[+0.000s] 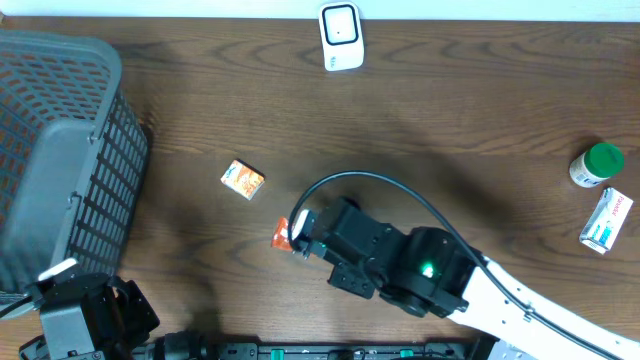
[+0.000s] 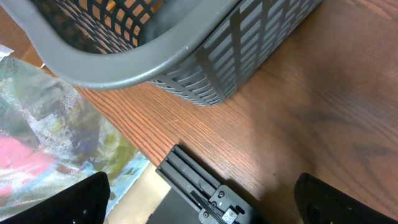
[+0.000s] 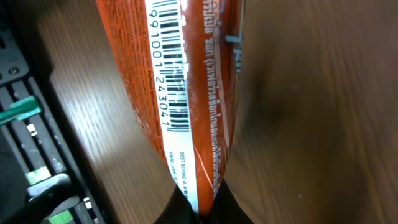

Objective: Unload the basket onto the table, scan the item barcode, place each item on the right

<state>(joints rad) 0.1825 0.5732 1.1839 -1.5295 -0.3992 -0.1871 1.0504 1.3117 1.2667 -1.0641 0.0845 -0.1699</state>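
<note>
Near the middle of the front edge of the table [image 1: 480, 110], the right gripper [image 1: 296, 234] is clamped on an orange packet [image 1: 281, 235] (its barcode [image 3: 168, 68] faces the wrist camera). At the front left corner, beside the grey basket [image 1: 60, 150], the left gripper [image 2: 199, 196] stands wide apart, holding nothing.

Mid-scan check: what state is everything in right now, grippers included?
right gripper: shut on the orange packet
orange packet: pinched at one end, barcode facing the wrist camera
left gripper: open, empty, beside the basket
basket: upright
small orange box: lying on the table, untouched
green-capped bottle: cap on
white box: lying flat
scanner: at the far edge
</note>
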